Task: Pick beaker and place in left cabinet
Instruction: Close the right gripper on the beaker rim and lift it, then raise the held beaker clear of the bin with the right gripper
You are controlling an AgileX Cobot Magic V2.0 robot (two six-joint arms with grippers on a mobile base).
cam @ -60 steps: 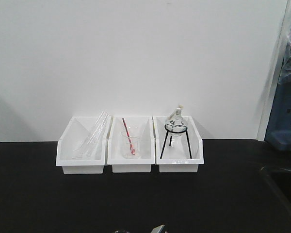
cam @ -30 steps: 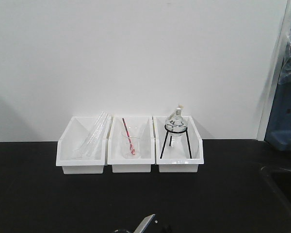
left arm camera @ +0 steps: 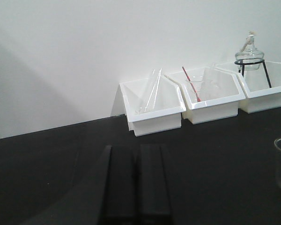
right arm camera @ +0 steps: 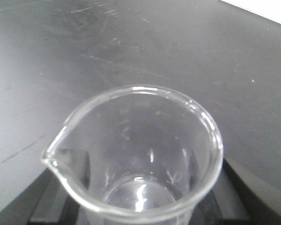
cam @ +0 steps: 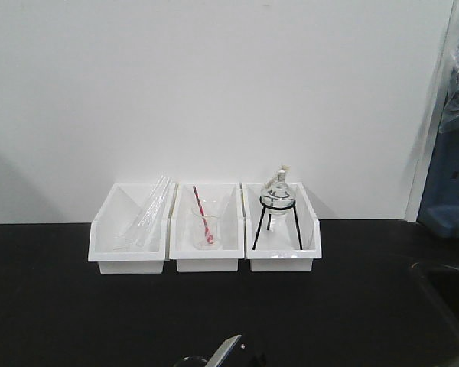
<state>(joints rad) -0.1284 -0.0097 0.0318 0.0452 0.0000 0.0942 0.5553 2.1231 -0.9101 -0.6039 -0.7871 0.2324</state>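
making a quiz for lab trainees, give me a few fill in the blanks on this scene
There are ___ white bins on the table.
The long glass tubes lean in the ___ bin.
The red rod leans in the ___ bin.
The beaker has a pour ___ at its rim.
Missing: three; left; middle; spout.

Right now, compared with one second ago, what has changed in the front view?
At the bottom edge, a grey gripper part has moved up and to the left, and the beaker rim beside it shows a little more. The right wrist view has the beaker between the right gripper fingers. The three white bins and their glassware stayed as they were.
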